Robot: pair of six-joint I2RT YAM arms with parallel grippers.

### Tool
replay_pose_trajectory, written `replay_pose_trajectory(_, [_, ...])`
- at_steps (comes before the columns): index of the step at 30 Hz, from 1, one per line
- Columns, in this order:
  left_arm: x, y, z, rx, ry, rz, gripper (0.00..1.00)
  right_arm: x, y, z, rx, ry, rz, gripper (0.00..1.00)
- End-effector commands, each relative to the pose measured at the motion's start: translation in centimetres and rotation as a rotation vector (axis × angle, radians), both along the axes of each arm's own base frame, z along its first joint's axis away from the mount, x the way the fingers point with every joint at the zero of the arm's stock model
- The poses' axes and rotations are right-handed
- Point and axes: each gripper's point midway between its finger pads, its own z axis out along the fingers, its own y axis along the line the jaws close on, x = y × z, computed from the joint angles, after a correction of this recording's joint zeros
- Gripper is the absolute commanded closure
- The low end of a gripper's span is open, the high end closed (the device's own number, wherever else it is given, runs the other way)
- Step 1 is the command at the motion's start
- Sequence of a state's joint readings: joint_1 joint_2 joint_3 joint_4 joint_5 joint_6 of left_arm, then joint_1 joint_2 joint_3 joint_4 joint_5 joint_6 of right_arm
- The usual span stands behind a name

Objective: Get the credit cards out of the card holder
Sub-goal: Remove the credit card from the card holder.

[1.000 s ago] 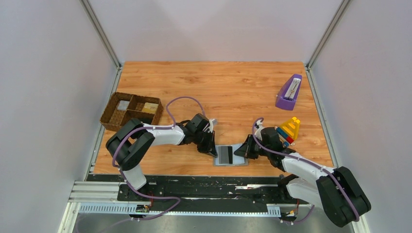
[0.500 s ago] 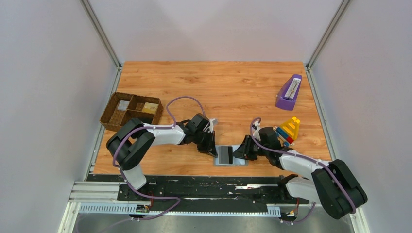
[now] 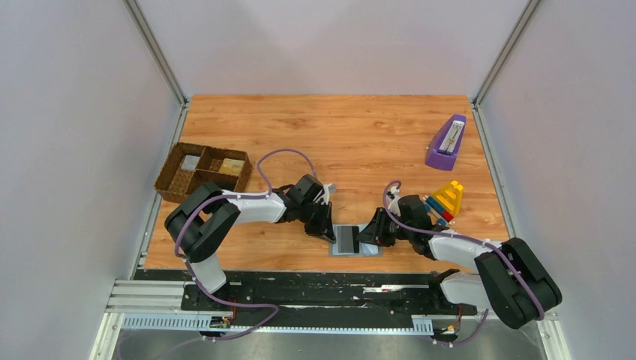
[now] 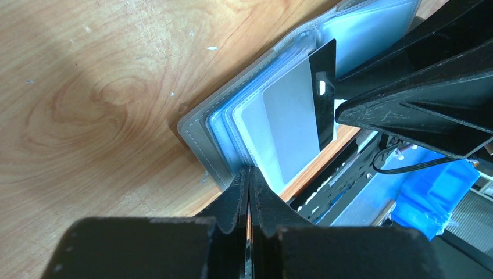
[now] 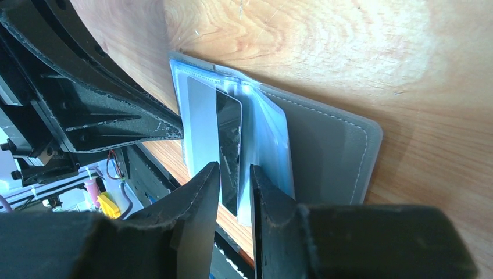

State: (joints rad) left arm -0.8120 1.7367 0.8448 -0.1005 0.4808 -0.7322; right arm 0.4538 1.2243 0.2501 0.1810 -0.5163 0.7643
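I am working on the pull-out step. The card holder (image 5: pixel 325 151) is lying open on the table (image 3: pixel 360 135) close to its near edge, between the two arms. One credit card (image 4: pixel 293 113), grey with a dark stripe along one long side, is showing on the clear sleeves and looks partly slid out of its pocket.

The left fingers (image 4: pixel 249 186) are pressed together with no gap, their tips at the holder's left edge. I cannot tell whether they are pinching a leaf or only bearing down on it; either way I am reading them as the anchor.

The right fingers (image 3: pixel 367 233) are parted by only a slit and are straddling the striped edge of the card. The gap looks wider than the card, so I am judging that nothing is gripped yet.

Next I am planning to close the right fingers on that edge alone, clear of the sleeve beneath it. Then I would draw the card out along the line of the pocket, away from the left arm, while the holder is held down. I cannot tell whether the sleeves behind hold more cards.
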Motion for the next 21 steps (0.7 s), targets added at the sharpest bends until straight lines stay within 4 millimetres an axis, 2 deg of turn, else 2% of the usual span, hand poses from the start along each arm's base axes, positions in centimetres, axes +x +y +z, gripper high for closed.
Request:
replay_pose_trajectory(1, [-0.21, 2.42, -3.34, 0.15, -0.008, 0.005, 0.95, 1.15, 0.32, 0.55, 0.009, -0.038, -0.005, 0.72])
replay_pose_trajectory(21, [-0.33, 2.37, -3.31, 0.144, -0.004, 0.009, 0.96, 1.01, 0.62, -0.34, 0.023, -0.006, -0.003, 0.72])
